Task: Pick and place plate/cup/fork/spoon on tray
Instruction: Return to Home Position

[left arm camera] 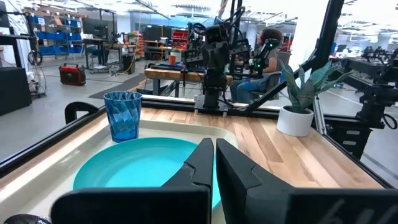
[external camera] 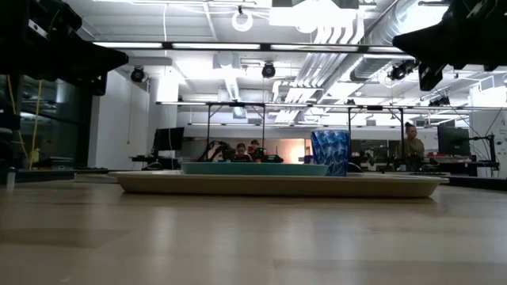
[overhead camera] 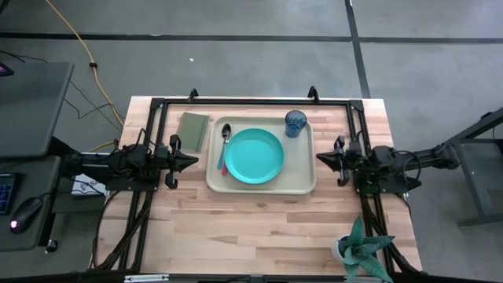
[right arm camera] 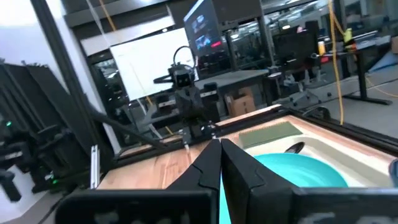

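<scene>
The beige tray (overhead camera: pixel 306 182) lies at the table's middle. On it rest the teal plate (overhead camera: pixel 254 156), the dark-blue cup (overhead camera: pixel 295 123) upright at its far right corner, and the spoon (overhead camera: pixel 225 135) along its left side, with the fork's pink handle (overhead camera: pixel 221 166) close beside it. My left gripper (overhead camera: pixel 196 161) is shut and empty just left of the tray. My right gripper (overhead camera: pixel 318 157) is shut and empty just right of it. The left wrist view shows its shut fingers (left arm camera: pixel 213 155), the plate (left arm camera: pixel 137 165) and the cup (left arm camera: pixel 123 115). The right wrist view shows its shut fingers (right arm camera: pixel 219 155), the plate (right arm camera: pixel 301 169) and the spoon's bowl (right arm camera: pixel 292 148).
An olive-green flat rectangle (overhead camera: pixel 193 130) lies on the table just left of the tray's far left corner. A potted plant (overhead camera: pixel 361 251) stands at the near right corner. A black frame (overhead camera: pixel 251 101) runs along the table's far edge and sides. Bare wood lies nearer than the tray.
</scene>
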